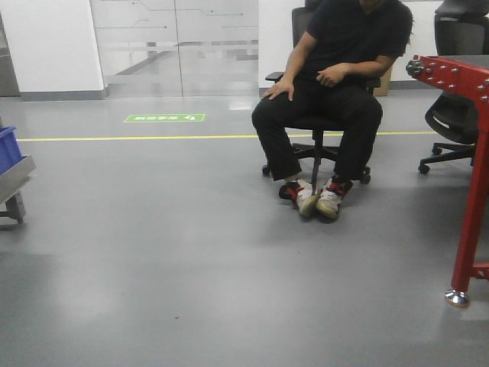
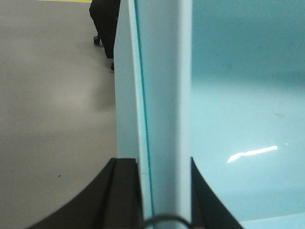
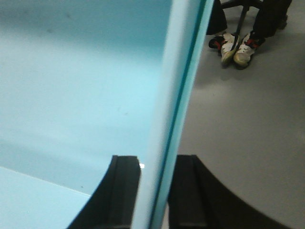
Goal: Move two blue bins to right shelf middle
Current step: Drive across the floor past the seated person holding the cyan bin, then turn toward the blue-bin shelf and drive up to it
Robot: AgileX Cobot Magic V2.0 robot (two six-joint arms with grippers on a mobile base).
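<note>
In the left wrist view my left gripper [image 2: 159, 164] is shut on the left wall of a pale blue bin [image 2: 238, 95], one black finger outside and one inside. In the right wrist view my right gripper [image 3: 156, 162] is shut on the right wall of a pale blue bin [image 3: 81, 81] in the same way. The bin hangs above the grey floor and looks empty inside. Another, darker blue bin [image 1: 8, 149] sits on a steel rack tier [image 1: 17, 177] at the far left of the front view. I cannot tell whether that tier is the right shelf middle.
A person in black sits on an office chair [image 1: 325, 122] ahead, feet [image 1: 317, 197] stretched onto the floor. A red metal frame [image 1: 467, 168] stands at the right, with a second chair [image 1: 451, 122] behind it. A yellow floor line [image 1: 137, 138] runs across.
</note>
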